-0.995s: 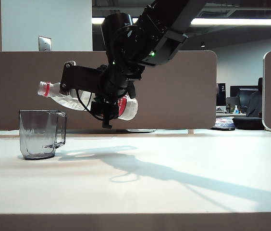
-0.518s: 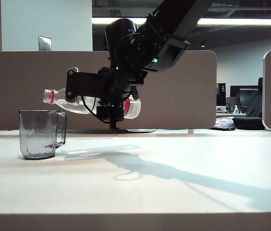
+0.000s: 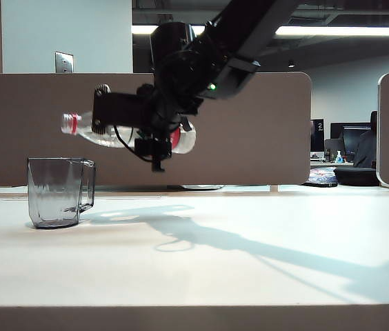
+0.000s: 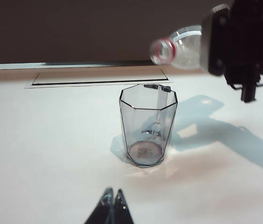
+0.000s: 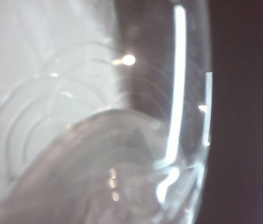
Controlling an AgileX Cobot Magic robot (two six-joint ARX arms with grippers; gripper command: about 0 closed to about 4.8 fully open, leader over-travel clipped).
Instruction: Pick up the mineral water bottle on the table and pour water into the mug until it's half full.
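Pour step in hand. Right gripper (image 3: 136,127), upper centre of the exterior view, clamps the mineral water bottle (image 3: 101,133) — roughly level, mouth above the mug (image 3: 59,192) at lower left. Mug looks empty — next, tip the neck down. Left gripper (image 4: 112,198) closed, near the mug.

The right gripper (image 3: 122,124) has lifted the bottle (image 3: 112,134) higher above the counter (image 3: 250,262) and levelled it, its neck now clear above the mug (image 3: 60,192).
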